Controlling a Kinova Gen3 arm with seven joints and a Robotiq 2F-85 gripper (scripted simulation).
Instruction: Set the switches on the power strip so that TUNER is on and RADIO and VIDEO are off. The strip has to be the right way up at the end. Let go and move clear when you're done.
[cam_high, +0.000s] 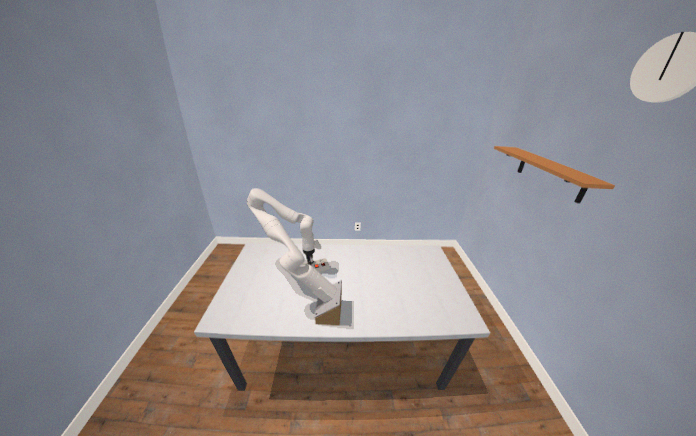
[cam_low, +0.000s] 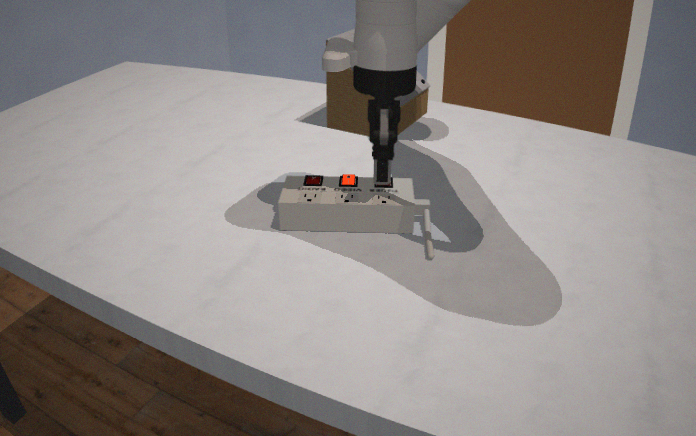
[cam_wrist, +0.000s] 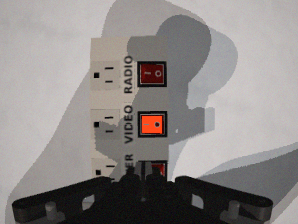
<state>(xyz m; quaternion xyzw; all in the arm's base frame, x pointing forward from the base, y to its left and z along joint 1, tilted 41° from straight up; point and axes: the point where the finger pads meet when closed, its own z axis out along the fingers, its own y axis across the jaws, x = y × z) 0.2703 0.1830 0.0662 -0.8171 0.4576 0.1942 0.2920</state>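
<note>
The beige power strip (cam_low: 344, 215) (cam_wrist: 109, 96) (cam_high: 320, 264) lies right way up on the white table (cam_low: 154, 154), sockets and switches facing up. Its RADIO switch (cam_low: 312, 180) (cam_wrist: 152, 74) is dark red, unlit. Its VIDEO switch (cam_low: 347, 180) (cam_wrist: 152, 124) glows bright orange. The third switch, whose label is cut off in the wrist view, is mostly hidden under my fingers. My gripper (cam_low: 382, 179) (cam_high: 309, 261) is shut, points straight down, and its tips rest on that third switch at the strip's cord end.
A short beige cord stub (cam_low: 427, 236) sticks out beside the strip's right end. The arm's brown base block (cam_low: 354, 110) (cam_high: 328, 314) stands on the table behind the strip. The table's near edge (cam_low: 205, 354) runs in front.
</note>
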